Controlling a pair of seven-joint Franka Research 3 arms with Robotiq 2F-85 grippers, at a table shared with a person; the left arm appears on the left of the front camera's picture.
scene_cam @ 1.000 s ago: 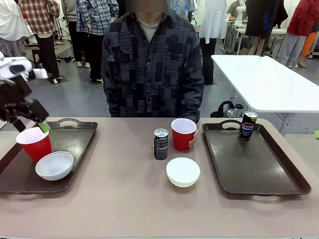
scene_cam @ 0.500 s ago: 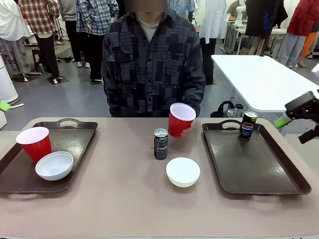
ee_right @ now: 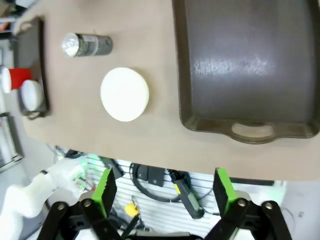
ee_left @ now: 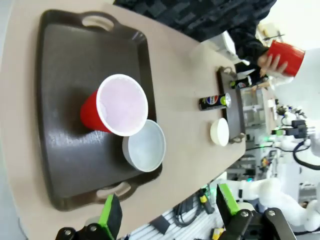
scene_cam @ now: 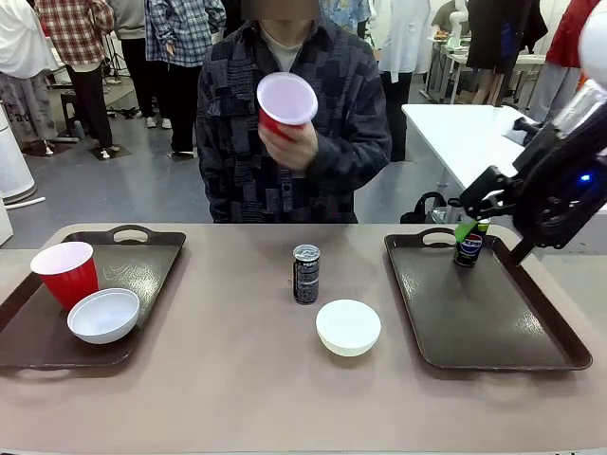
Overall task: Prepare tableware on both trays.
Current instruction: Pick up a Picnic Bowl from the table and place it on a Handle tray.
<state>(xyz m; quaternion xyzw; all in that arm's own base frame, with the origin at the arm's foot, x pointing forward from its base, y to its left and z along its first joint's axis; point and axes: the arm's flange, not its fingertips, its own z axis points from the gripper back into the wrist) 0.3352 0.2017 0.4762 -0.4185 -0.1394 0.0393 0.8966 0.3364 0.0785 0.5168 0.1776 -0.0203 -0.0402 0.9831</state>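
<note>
Left tray [scene_cam: 152, 284]: cup [scene_cam: 64, 273], bowl [scene_cam: 104, 315] at its right edge; we judge a can missing.
Right tray [scene_cam: 484, 322]: can [scene_cam: 469, 248] at far edge; cup, bowl missing.
Table [scene_cam: 237, 379] middle: loose can [scene_cam: 305, 274], loose bowl [scene_cam: 348, 326].
Second cup [scene_cam: 285, 102]: raised in person's hand [scene_cam: 292, 144].
Left gripper [ee_left: 168, 210], right gripper [ee_right: 164, 190]: wide open, empty.

Bright, even light; soft shadows.

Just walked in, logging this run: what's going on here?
Tableware is being set out on two trays. The person's hand holds one red cup up at chest height. The left tray already has a second cup and a bowl; the right tray has just a can. Another can and another bowl wait on the table between them. The right gripper hangs above the right tray, jaws open; the left gripper is open beside the left tray.
</note>
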